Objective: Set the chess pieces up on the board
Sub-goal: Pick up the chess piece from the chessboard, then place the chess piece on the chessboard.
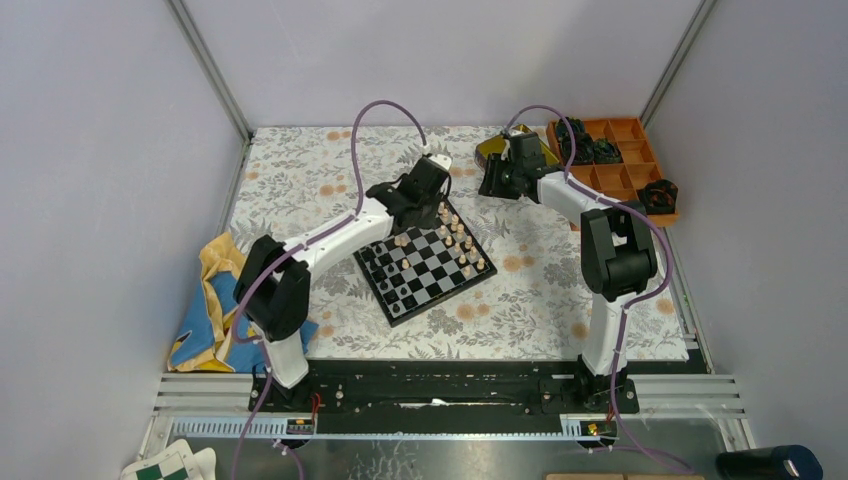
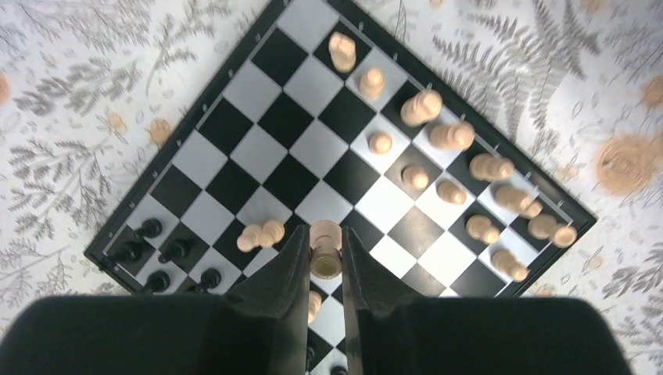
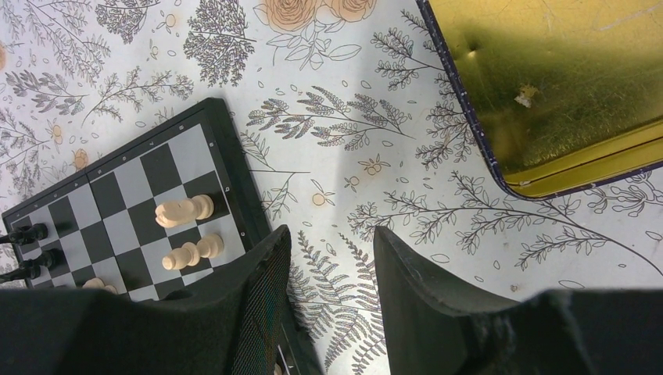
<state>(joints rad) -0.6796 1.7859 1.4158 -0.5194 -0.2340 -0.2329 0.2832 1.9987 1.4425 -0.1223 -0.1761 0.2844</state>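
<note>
The left gripper point(image 2: 322, 233) is closed on one tan chess piece point(image 2: 326, 262) and holds it over the board point(image 1: 420, 275). The board lies turned cornerwise near the middle of the counter point(image 1: 540, 300). The right gripper point(image 3: 332, 242) is open and empty, over the counter between the board and the gold tin point(image 3: 563, 86) near the far edge.

Black-and-grey checks on the board point(image 2: 289, 117), black rim all round. Tan pieces point(image 2: 422, 107), pale wood colour; black pieces point(image 2: 176, 250), glossy. White tablecloth point(image 3: 352, 117), grey ferns and orange roses. Gold tin point(image 3: 563, 70), dark edge. Orange tray point(image 1: 628, 130). Yellow-and-blue cloth point(image 1: 215, 290). Purple cables point(image 1: 385, 105).
</note>
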